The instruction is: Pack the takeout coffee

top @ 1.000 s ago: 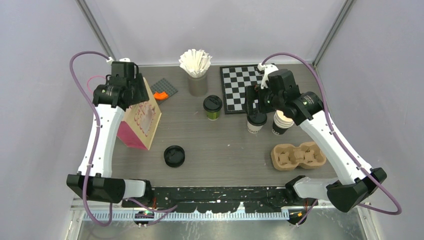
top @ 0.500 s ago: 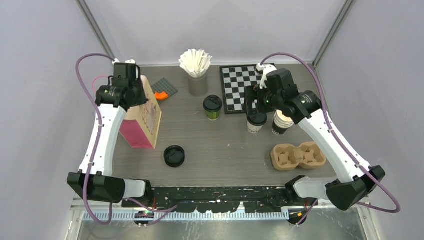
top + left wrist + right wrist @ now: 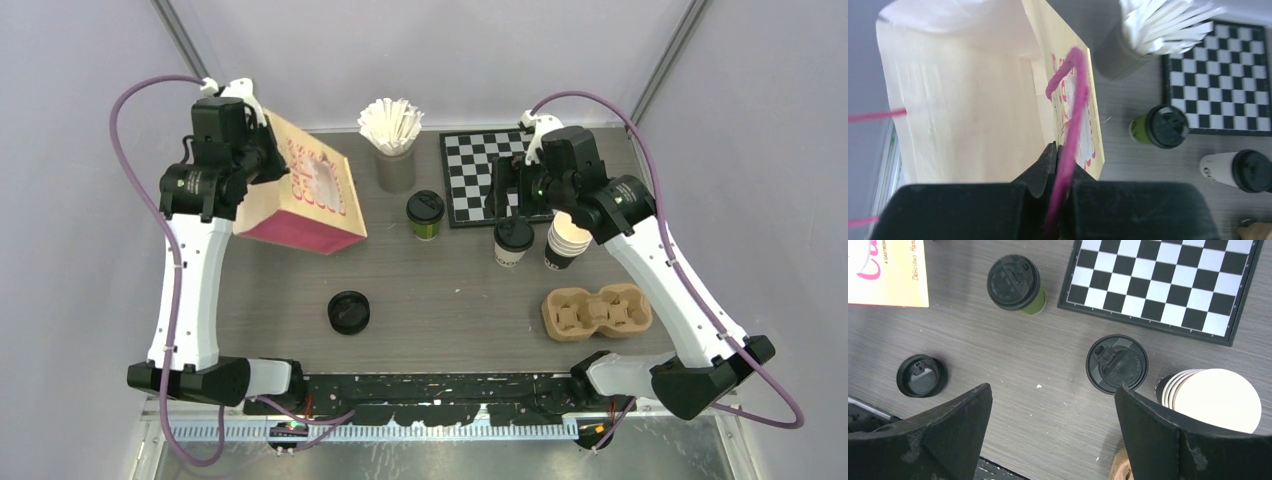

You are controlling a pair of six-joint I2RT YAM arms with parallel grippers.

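The takeout coffee (image 3: pixel 425 213), a green cup with a black lid, stands mid-table left of the chessboard; it also shows in the left wrist view (image 3: pixel 1160 127) and the right wrist view (image 3: pixel 1015 284). My left gripper (image 3: pixel 1057 147) is shut on the pink handle (image 3: pixel 1073 95) of the cream paper bag (image 3: pixel 305 195), which hangs tilted at the back left with its mouth (image 3: pixel 973 100) open toward the wrist camera. My right gripper (image 3: pixel 1052 390) is open and empty above the table, just left of a white lidded cup (image 3: pixel 1117 363).
A stack of lidless cups (image 3: pixel 566 240) stands beside the white lidded cup (image 3: pixel 513 241). The brown pulp carrier (image 3: pixel 597 311) lies front right, and a loose black lid (image 3: pixel 349 311) front centre. The chessboard (image 3: pixel 485 175) and a holder of white paper sticks (image 3: pixel 392 130) sit at the back.
The left gripper closed on the bag's pink handle and rose toward the back left, lifting and tipping the bag. The right arm shifted slightly back and stayed open.
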